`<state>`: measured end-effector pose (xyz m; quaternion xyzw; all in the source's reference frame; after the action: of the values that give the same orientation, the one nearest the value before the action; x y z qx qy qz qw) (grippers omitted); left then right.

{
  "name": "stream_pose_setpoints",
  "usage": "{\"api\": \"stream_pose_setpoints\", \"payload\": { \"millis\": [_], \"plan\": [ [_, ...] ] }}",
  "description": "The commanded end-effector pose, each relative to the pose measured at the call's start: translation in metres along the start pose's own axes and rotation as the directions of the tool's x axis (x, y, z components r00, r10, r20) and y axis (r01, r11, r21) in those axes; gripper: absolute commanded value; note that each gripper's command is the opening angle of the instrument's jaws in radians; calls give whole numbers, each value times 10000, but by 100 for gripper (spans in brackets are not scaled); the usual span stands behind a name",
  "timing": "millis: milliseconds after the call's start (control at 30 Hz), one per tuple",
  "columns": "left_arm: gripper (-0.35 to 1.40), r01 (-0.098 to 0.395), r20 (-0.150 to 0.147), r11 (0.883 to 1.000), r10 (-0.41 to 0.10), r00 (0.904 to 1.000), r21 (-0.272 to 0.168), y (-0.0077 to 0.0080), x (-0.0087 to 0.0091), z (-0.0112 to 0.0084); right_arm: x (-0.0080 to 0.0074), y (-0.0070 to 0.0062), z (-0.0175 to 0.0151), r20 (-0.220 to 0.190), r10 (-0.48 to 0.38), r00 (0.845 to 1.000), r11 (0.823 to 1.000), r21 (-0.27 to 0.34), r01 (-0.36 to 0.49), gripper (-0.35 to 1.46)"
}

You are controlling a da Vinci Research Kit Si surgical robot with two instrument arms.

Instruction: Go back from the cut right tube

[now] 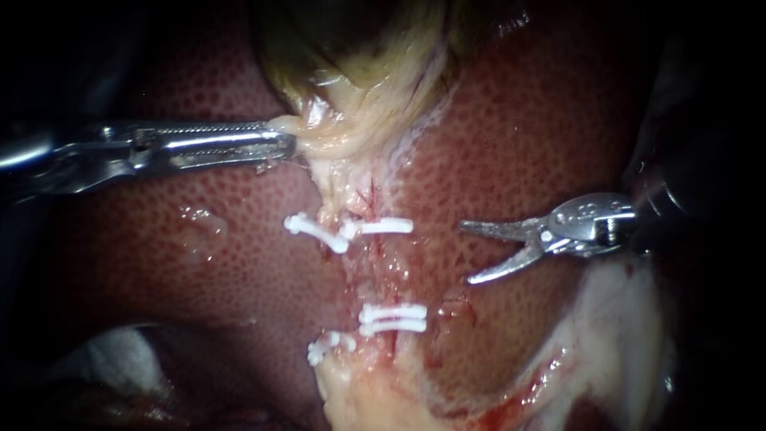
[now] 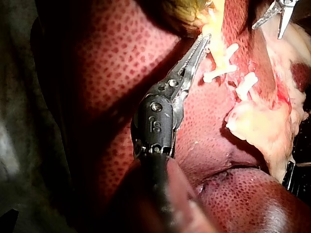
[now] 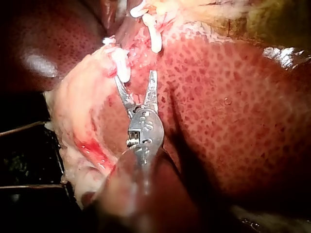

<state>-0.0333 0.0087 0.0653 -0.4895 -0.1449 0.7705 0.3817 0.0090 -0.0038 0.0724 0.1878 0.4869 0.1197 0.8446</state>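
Note:
My left instrument (image 1: pixel 283 142) enters from the left with its jaws shut on the pale gallbladder tissue (image 1: pixel 351 88) hanging at the top; the left wrist view shows the same hold (image 2: pixel 203 41). My right instrument (image 1: pixel 469 252) is a pair of curved blades, open, empty, over the liver (image 1: pixel 527 144) to the right of the clipped tubes. White clips sit across the tubes: an upper pair (image 1: pixel 383 227) and a lower group (image 1: pixel 392 318). Between them is a gap of raw tissue (image 1: pixel 375 267). In the right wrist view the open blades (image 3: pixel 135 81) stand just short of the clips (image 3: pixel 155 36).
Pale fatty tissue (image 1: pixel 614 335) with some blood lies at the lower right and bottom centre. White gauze (image 1: pixel 112 359) shows at the lower left. Dark red speckled liver fills both sides of the clipped strip.

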Motion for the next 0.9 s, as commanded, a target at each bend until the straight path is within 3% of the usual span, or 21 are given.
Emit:
{"api": "stream_pose_setpoints", "payload": {
  "millis": [33,533,900],
  "plan": [
    [-35,-25,-37,10000,25,10000,44,1,-3,4,0,-1,0,21,23,10000,10000,-1,-23,143],
    [-35,-286,659,9996,288,9974,-40,-6,-54,72,-2,-2,0,68,38,10000,10000,-23,-38,145],
    [-35,-263,773,9996,268,9966,-74,-5,-60,80,-2,-2,0,40,43,10000,10000,-35,-43,145]
  ]
}}
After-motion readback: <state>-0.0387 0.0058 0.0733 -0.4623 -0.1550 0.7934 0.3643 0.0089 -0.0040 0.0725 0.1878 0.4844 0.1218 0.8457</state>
